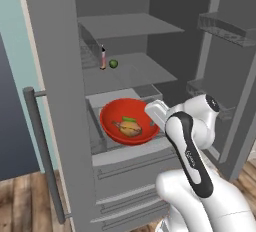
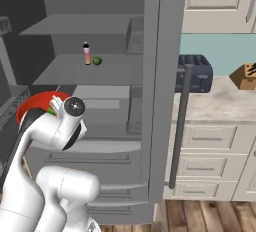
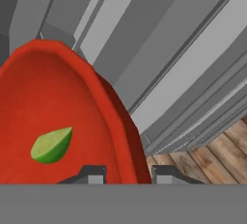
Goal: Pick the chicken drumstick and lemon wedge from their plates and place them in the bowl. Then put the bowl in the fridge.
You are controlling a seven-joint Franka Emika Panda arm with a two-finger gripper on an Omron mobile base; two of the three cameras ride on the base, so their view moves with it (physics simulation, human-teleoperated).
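Grey metal makes up the fridge (image 1: 55, 101), which stands with its doors swung wide and serves as the landmark here. Low inside it, on the pulled-out tray above the drawers, sits the red bowl (image 1: 129, 121). To the right of the fridge runs a pale bench (image 2: 220, 103) carrying a dark toaster (image 2: 195, 73) and a knife block (image 2: 246, 76). The hand (image 3: 128, 175) is at the bowl's near rim, at the front of the fridge; its two fingertips (image 3: 94, 175) straddle the rim, one inside and one outside, so it appears to be pinching the bowl's edge, though whether the pads actually press is hard to tell. On a higher fridge shelf stand a small pink bottle (image 1: 103, 58) and a green ball (image 1: 113, 63). Inside the bowl lie the chicken drumstick (image 1: 127, 128) and the lemon wedge (image 3: 50, 145). Judged from this, the last step is in hand: setting the bowl down in the fridge. Next would be to let go of the rim and draw back clear of the tray without dragging the bowl.
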